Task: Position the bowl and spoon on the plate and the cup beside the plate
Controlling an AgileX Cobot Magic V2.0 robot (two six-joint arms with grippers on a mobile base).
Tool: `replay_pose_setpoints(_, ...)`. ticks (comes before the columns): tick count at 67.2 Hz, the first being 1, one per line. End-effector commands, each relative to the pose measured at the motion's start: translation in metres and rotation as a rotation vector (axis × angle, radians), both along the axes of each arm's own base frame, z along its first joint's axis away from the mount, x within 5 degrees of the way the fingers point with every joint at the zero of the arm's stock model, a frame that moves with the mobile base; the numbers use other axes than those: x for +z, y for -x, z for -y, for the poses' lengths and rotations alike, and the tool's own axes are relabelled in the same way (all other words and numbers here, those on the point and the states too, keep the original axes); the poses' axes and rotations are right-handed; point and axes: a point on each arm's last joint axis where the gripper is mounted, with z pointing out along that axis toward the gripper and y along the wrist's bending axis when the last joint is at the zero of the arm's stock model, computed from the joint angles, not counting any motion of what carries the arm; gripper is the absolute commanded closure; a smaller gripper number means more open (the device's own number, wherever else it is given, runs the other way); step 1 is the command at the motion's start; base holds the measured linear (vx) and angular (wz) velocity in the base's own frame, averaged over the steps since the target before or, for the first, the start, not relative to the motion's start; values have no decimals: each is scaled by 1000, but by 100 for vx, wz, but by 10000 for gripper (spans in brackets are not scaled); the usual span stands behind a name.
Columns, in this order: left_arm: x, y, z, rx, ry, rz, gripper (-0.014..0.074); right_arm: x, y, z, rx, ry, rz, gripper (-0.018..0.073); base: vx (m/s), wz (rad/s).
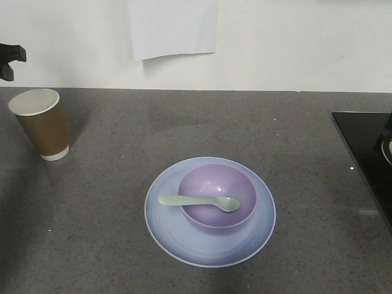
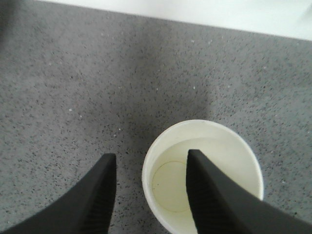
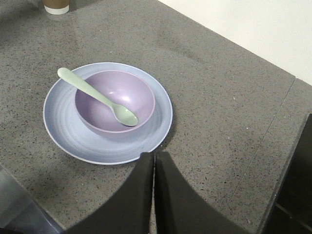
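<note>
The lavender bowl (image 1: 214, 180) stands in the middle of the pale blue plate (image 1: 177, 236). The mint spoon (image 1: 199, 201) lies across the bowl, its handle sticking out over the left rim. The brown paper cup (image 1: 41, 125) stands upright at the far left, well apart from the plate. My left gripper (image 2: 151, 155) is open above the cup (image 2: 219, 146), one finger over its white inside and the other outside its rim. My right gripper (image 3: 154, 154) is shut on nothing, held high and well away from the plate (image 3: 63, 131), which holds the bowl (image 3: 122, 90) and spoon (image 3: 97, 95).
A black glossy cooktop (image 1: 367, 153) occupies the right edge of the grey speckled counter (image 1: 122, 184). A white wall with a sheet of paper (image 1: 173, 27) runs along the back. A black end of the left arm (image 1: 11, 60) shows at the upper left.
</note>
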Motion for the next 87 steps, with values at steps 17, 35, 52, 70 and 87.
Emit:
replay_pose_setpoints(17, -3, -11, -2, 3, -1, 36, 264, 10, -1, -1, -6, -42, 64, 566, 0, 0)
replay_pose_setpoints(35, -23, -20, -3, 2, 8, -36, 265, 10, -1, -1, -6, -41, 63, 566, 0, 0)
replay_pose_setpoints(52, -36, -26, -3, 0, 13, -75, 288, 10, -1, -1, -6, -42, 63, 566, 0, 0)
replay_pose_setpoints(70, -36, -26, -2, -46, -23, -74, 570, 10, -1, -1, -6, -42, 63, 566, 0, 0)
replay_pose_setpoints(87, 2, -12, 9, -118, 41, 14, 604, 11, -1, -1, -5, -44, 63, 566, 0, 0)
